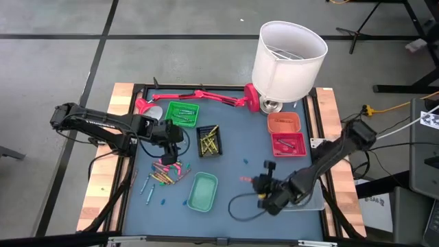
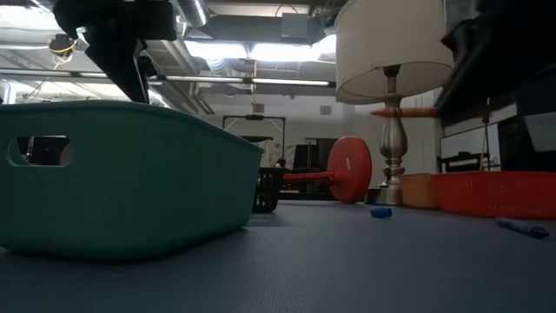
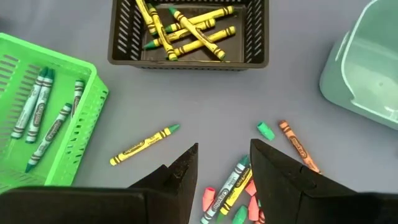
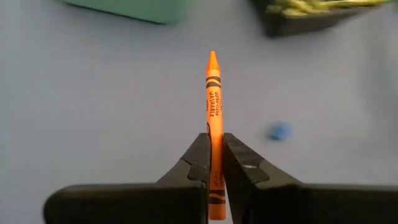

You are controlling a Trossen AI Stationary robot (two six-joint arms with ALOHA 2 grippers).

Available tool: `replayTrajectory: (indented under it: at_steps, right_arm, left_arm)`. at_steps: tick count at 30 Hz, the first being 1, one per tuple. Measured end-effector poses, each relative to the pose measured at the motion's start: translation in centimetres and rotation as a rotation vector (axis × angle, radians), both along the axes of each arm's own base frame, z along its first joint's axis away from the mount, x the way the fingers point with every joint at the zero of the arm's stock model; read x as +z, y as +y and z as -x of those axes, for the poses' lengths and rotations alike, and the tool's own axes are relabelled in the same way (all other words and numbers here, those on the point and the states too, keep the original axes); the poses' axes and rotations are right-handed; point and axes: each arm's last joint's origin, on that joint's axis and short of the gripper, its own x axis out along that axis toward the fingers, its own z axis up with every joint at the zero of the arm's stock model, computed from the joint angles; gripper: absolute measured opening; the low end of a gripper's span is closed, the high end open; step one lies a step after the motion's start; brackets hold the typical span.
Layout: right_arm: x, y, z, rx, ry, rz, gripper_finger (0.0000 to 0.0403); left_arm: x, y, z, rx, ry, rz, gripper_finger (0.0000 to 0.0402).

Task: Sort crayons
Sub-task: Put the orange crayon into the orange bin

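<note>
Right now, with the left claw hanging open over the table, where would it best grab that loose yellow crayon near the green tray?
Around the middle of its paper wrap, coming straight down. The yellow crayon lies flat on bare table, apart from the green tray and the pile, so both long sides are free. The left claw is open; turning it so its fingers cross the stick should give a balanced pinch.
</note>
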Motion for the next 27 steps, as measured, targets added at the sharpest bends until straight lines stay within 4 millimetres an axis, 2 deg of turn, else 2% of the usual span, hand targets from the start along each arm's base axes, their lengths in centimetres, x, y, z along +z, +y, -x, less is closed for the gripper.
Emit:
replayTrajectory:
  at_steps: [7, 14, 18, 27]
  right_arm:
    - [3.8, -5.9, 2.2, -0.069, 0.147, 0.149, 0.0023]
    - [5.6, -11.4, 4.1, -0.217, 0.317, 0.3, 0.0024]
    - [5.2, -13.9, 4.4, -0.25, 0.411, 0.344, 0.0024]
    - [2.1, -17.9, 5.1, -0.332, 0.59, 0.346, 0.0024]
  left_arm:
    - [0.1, 0.0, -0.1, 0.042, -0.018, 0.018, 0.013]
    - [0.1, 0.2, -0.1, 0.119, -0.034, -0.022, 0.013]
    - [0.1, 0.2, -0.1, 0.122, -0.035, -0.027, 0.013]
    - [0.1, 0.2, -0.2, 0.123, -0.041, -0.028, 0.013]
